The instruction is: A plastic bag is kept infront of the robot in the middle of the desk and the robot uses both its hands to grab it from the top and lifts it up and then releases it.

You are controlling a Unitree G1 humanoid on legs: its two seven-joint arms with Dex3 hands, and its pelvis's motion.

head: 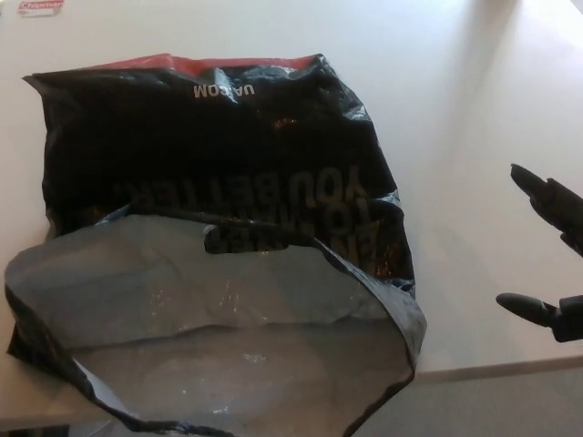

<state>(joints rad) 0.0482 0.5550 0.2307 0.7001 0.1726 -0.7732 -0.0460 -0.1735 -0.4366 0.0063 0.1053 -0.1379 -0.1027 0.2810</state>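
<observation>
The plastic bag (219,237) lies flat on the desk (474,118), black with a red band along its far edge and pale lettering that reads upside down from the head view. Its mouth faces the robot and gapes wide, showing the grey inner lining; the near lip overhangs the front edge of the desk. A cut-out handle slot sits at the middle of the far lip of the mouth. Lying this way, the bag presents its top to the robot, which suits a grasp at the opening from both sides.

The right hand (551,264) enters at the right edge of the picture, above the desk and well apart from the bag. 2 dark fingers (537,187) are visible and spread wide with nothing between them, so the hand is empty and ready to close. It touches neither bag nor desk, as far as can be seen.

The left hand is not in view; its condition cannot be reported.

A small red and white label (41,5) sits at the far left corner of the desk, clear of the work.

Assessment: the grasp is not yet made. The right hand needs to travel inward to the right rim of the mouth, where the film is crumpled and loose. Thin film may slip or bunch under thick fingers.
</observation>
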